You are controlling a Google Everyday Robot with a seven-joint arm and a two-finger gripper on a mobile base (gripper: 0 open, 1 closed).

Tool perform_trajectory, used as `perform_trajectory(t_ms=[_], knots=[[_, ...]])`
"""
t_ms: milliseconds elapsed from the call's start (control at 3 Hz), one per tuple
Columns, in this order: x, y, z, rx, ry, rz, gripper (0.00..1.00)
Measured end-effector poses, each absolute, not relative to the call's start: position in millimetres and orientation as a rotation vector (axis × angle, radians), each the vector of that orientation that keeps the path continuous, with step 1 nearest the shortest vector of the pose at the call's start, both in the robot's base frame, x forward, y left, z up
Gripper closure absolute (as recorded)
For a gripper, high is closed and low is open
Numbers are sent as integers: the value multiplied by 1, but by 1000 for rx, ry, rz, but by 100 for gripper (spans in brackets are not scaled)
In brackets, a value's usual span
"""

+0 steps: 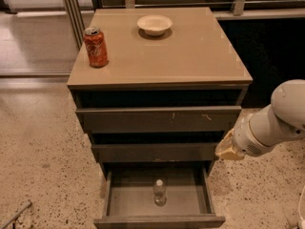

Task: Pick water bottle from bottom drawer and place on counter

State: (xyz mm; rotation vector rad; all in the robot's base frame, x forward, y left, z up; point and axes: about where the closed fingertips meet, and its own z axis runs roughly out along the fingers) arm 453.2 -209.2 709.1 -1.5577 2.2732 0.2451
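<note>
The water bottle [159,192], clear with a white cap, stands upright near the middle of the open bottom drawer [159,220]. The counter [186,56] is the glossy tan top of the cabinet. My gripper [228,148], at the end of the white arm, hangs just off the cabinet's right side at the height of the middle drawer. It is above and to the right of the bottle and holds nothing that I can see.
A red-orange soda can [96,46] stands at the counter's left edge and a white bowl [154,25] at its back. The two upper drawers [157,120] are nearly closed. Speckled floor lies on both sides. A dark railing runs behind.
</note>
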Motion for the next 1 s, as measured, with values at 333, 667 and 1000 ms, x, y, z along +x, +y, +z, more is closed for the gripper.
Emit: perform_trajectory(t_ms=[333, 667, 1000], knots=[[447, -212, 674, -1554, 2266, 269, 100], [435, -216, 594, -1519, 2243, 347, 100], [445, -217, 520, -1444, 2205, 427, 100]])
